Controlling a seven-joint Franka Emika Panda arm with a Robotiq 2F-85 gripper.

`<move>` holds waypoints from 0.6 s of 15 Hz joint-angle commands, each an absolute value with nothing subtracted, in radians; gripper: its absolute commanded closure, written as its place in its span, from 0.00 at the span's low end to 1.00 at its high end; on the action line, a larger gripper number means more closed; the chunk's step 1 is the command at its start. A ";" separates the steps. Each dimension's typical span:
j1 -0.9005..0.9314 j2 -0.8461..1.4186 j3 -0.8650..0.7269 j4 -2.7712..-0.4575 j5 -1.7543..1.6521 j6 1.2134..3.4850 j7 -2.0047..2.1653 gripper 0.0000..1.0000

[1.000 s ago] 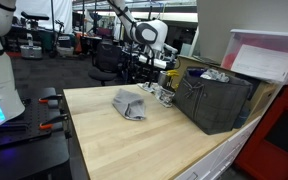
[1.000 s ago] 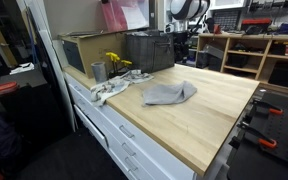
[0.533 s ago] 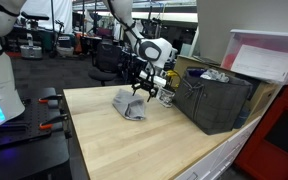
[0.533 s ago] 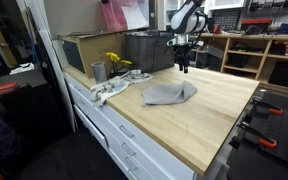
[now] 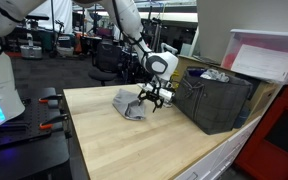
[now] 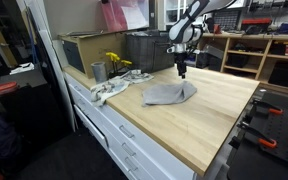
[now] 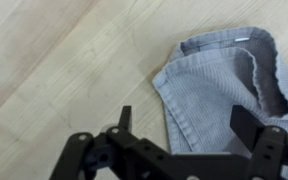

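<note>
A crumpled grey cloth lies on the wooden table; it also shows in the other exterior view and fills the right of the wrist view. My gripper hangs just above the cloth's edge nearest the grey bin; it shows too in an exterior view. In the wrist view the two fingers stand wide apart, open and empty, straddling the cloth's hemmed edge.
A dark grey bin stands close behind the gripper, also seen in an exterior view. A cardboard box, a metal cup, a yellow object and a white rag sit at the table's end.
My gripper has come down from high near the bin toward the table and now hangs low over the cloth's edge. The cloth has not moved.
</note>
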State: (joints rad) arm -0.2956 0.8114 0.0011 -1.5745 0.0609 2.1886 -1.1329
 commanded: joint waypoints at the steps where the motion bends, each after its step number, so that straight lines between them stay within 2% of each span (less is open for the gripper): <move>1: -0.307 0.889 -0.006 -1.456 0.046 2.139 -1.108 0.00; 3: -0.310 0.914 -0.008 -1.432 0.039 2.128 -1.104 0.00; 4: -0.307 0.924 -0.013 -1.425 0.031 2.119 -1.098 0.25; 5: -0.304 0.933 -0.017 -1.419 0.023 2.111 -1.096 0.28; 9: -0.300 0.949 -0.030 -1.423 -0.011 2.084 -1.066 0.58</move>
State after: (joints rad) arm -0.3071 0.9324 -0.0153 -1.4542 0.0175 2.1343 -1.0989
